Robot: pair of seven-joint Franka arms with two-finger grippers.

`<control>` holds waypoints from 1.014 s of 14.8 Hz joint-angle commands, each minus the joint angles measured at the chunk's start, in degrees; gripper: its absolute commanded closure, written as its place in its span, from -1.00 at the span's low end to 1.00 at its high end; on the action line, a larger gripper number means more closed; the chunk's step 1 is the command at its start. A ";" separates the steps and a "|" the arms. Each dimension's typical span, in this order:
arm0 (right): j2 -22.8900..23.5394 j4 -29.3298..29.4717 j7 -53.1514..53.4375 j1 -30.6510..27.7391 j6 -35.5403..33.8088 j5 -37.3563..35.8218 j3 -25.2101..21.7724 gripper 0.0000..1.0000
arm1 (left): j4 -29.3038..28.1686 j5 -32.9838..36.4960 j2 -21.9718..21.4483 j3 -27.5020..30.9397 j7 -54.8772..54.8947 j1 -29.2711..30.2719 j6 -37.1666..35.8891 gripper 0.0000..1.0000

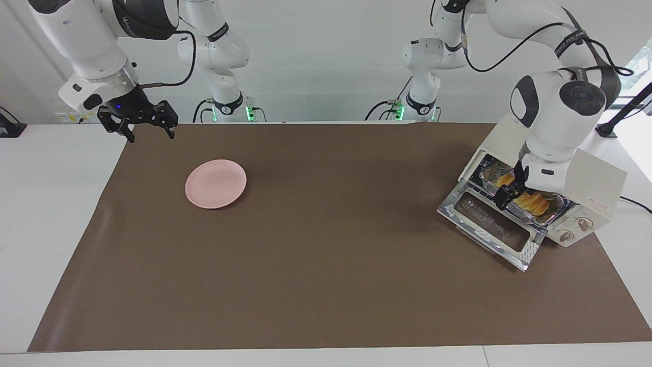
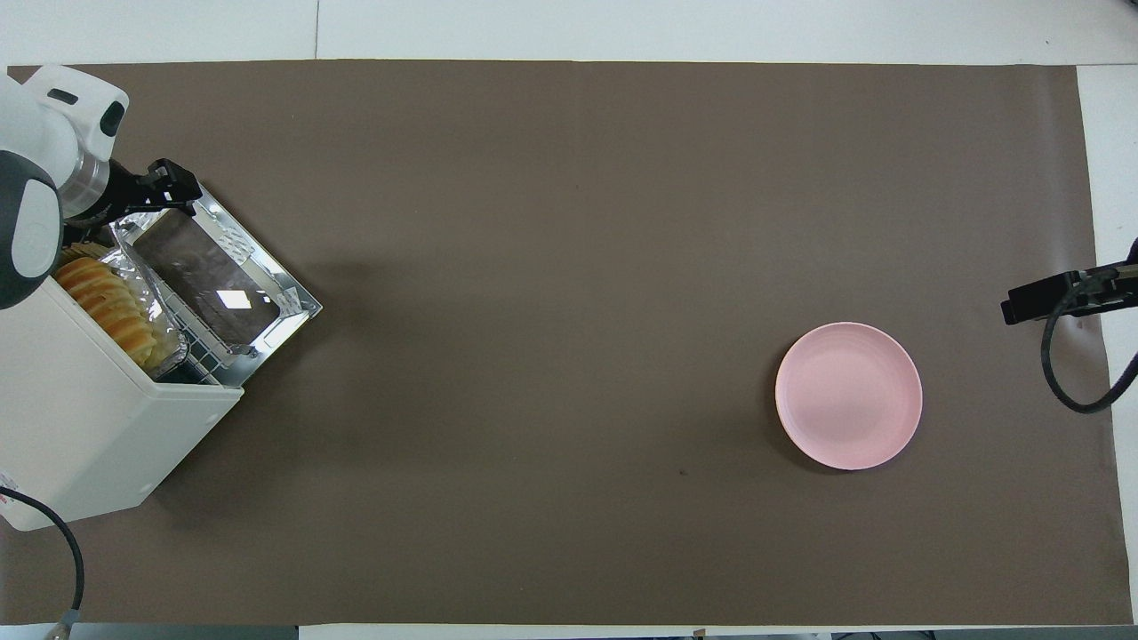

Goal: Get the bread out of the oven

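Observation:
The cream-white oven stands at the left arm's end of the table with its glass door dropped open. Inside lies the ridged golden bread on a foil tray. My left gripper hangs open above the door in front of the oven's mouth, pointing down. Its wrist hides the loaf's middle in the facing view, while the overhead view shows a gap between gripper and loaf. My right gripper waits open and holds nothing.
A round pink plate sits on the brown mat toward the right arm's end. The oven's knobs face away from the robots. A black cable loops down from the right gripper.

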 commanded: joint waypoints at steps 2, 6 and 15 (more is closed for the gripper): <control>-0.85 -0.75 0.68 -0.77 -0.06 0.96 0.45 -1.00 | -7.19 2.60 -2.48 -0.03 -3.92 0.60 2.84 -1.00; -0.85 -0.75 0.68 -0.77 -0.06 0.96 0.45 -1.00 | -10.53 2.60 -3.54 -0.03 -5.59 0.86 3.98 -1.00; -0.85 -0.67 0.68 -0.86 -0.06 0.96 0.45 -1.00 | -17.92 2.69 -4.68 -0.21 -8.15 1.21 10.23 0.89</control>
